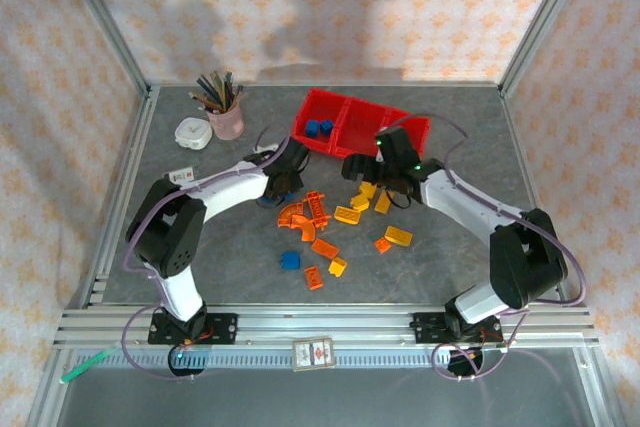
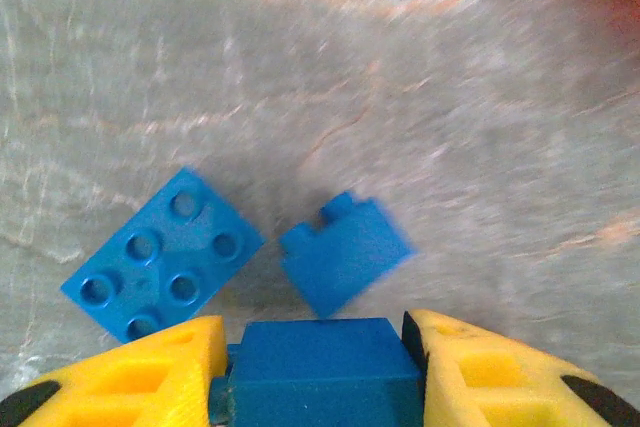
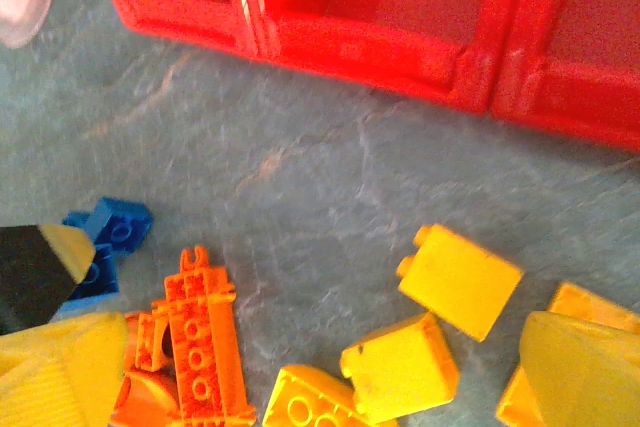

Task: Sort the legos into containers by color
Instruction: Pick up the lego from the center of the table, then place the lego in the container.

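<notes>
Blue brick (image 2: 322,367) is clamped between the yellow fingers (image 2: 150,367) of my left gripper (image 2: 315,332), jaws closed on its two sides, low over the grey table (image 2: 450,97). Just ahead of it on the table are a flat blue plate (image 2: 160,257), studs up, and a second blue piece (image 2: 345,252) tipped on its side, close beside each other. My right gripper (image 3: 318,372) is spread wide with nothing in it, hanging over a cluster of yellow bricks (image 3: 460,277) that lie between its fingers. An orange girder piece (image 3: 200,347) lies just beside the finger at the left of the right wrist view. Red bins (image 3: 370,47) sit at the far side of the table, past both grippers, three compartments in a row. The leftmost compartment holds blue bricks (image 1: 318,128). An orange and yellow mix (image 1: 340,217) is scattered on the table between the arms, with a lone blue brick (image 1: 290,259) nearer the bases. Pink pencil cup (image 1: 226,122) and white dish (image 1: 192,133) stand left of the bins.
</notes>
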